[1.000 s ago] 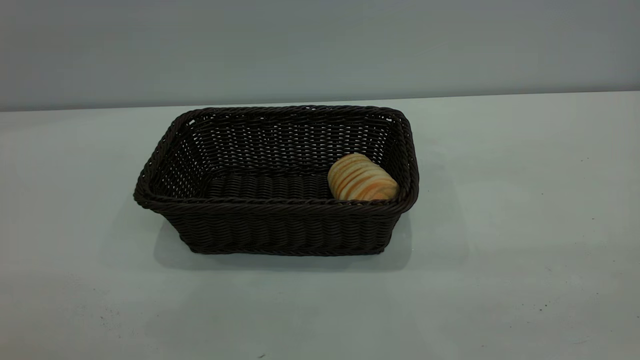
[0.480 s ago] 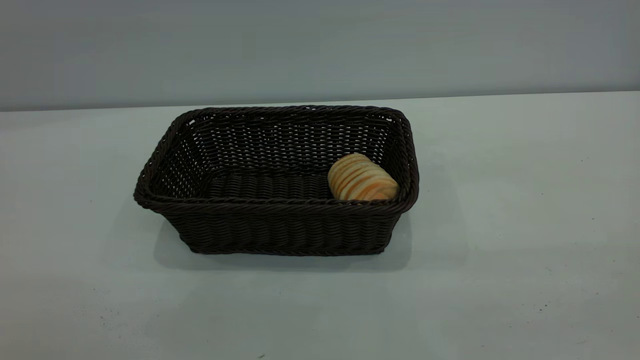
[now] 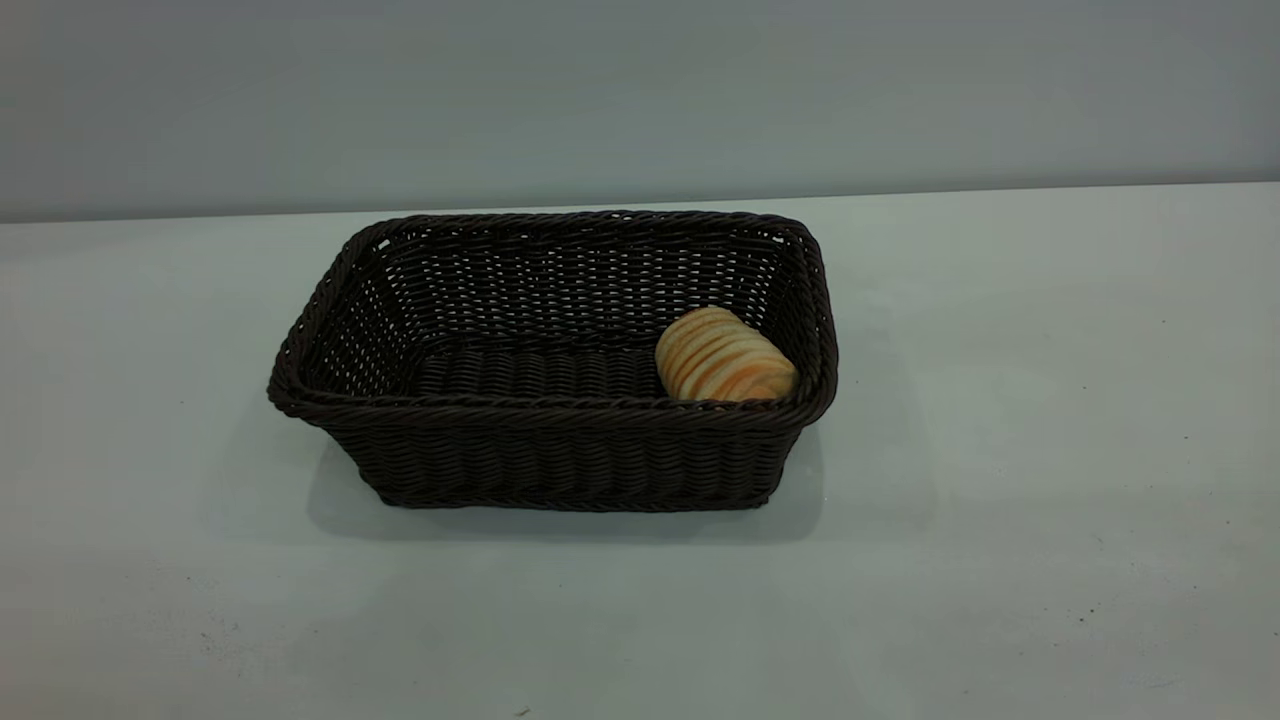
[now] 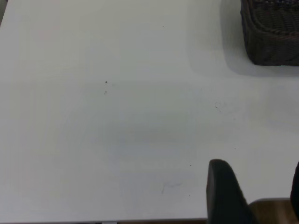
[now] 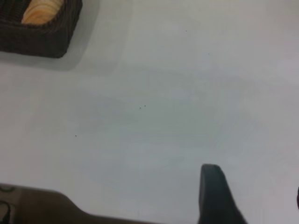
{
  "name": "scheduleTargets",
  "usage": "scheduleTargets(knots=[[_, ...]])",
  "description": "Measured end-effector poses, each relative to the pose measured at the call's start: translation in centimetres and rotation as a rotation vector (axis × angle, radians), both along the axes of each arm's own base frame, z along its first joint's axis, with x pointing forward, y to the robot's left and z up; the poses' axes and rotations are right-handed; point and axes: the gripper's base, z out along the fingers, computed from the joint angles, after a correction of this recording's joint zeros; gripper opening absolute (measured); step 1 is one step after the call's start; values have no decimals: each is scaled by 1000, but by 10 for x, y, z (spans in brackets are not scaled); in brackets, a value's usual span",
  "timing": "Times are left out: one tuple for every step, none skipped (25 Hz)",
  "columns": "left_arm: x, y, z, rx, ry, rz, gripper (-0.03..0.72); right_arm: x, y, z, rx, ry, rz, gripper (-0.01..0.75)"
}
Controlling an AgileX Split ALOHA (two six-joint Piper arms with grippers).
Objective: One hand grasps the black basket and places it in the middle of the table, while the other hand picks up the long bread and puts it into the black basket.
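Note:
The black basket (image 3: 550, 408) stands upright on the table (image 3: 1010, 450), about mid-table. The long bread (image 3: 725, 357) lies inside it at its right end, against the wall. Neither arm shows in the exterior view. In the left wrist view my left gripper (image 4: 258, 164) is open and empty above bare table near the table's edge, and a corner of the basket (image 4: 273, 42) is far from it. In the right wrist view my right gripper (image 5: 254, 178) is open and empty, with the basket's corner (image 5: 39, 39) and the bread (image 5: 43, 10) far off.
A plain grey wall runs behind the table. A brown strip beyond the table's edge (image 4: 275, 211) shows close to the left gripper, and a similar one (image 5: 32, 205) shows in the right wrist view. A few tiny dark specks dot the tabletop.

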Motion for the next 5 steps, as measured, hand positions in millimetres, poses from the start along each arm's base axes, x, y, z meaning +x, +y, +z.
scheduleTargets(knots=[[0,0,0,0,0,0,413,0,0,0,0,0,0,377],[0,0,0,0,0,0,413,0,0,0,0,0,0,370],[0,0,0,0,0,0,413,0,0,0,0,0,0,365],[0,0,0,0,0,0,413,0,0,0,0,0,0,357],[0,0,0,0,0,0,413,0,0,0,0,0,0,351]])
